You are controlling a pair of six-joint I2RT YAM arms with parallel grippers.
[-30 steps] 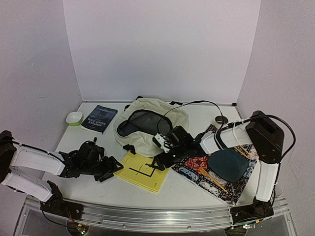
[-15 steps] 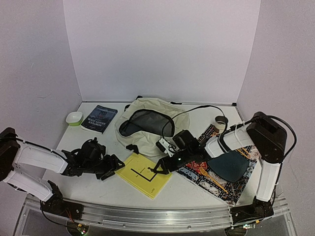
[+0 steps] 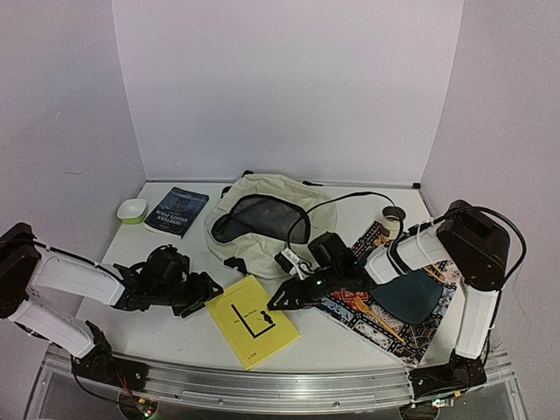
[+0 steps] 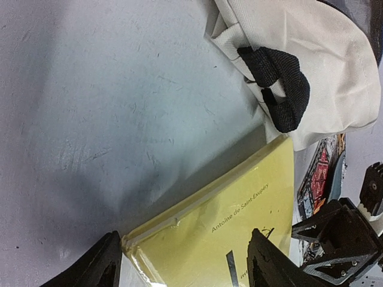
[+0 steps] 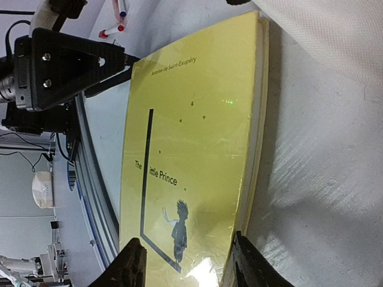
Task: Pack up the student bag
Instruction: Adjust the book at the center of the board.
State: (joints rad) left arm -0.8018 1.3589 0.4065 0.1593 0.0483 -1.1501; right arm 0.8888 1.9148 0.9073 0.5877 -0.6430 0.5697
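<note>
The Little Prince book (image 3: 252, 320) lay on the table (image 3: 350, 206) in front of the student bag (image 3: 262, 219), the placemat (image 3: 385, 328) to its right. A second book (image 3: 178, 211) and a bowl (image 3: 132, 210) sat behind, far left.

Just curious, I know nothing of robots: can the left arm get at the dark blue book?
Probably yes. The dark blue book lies uncovered on the left side, with bare table between it and the open left gripper, which straddles the yellow book's corner.
</note>
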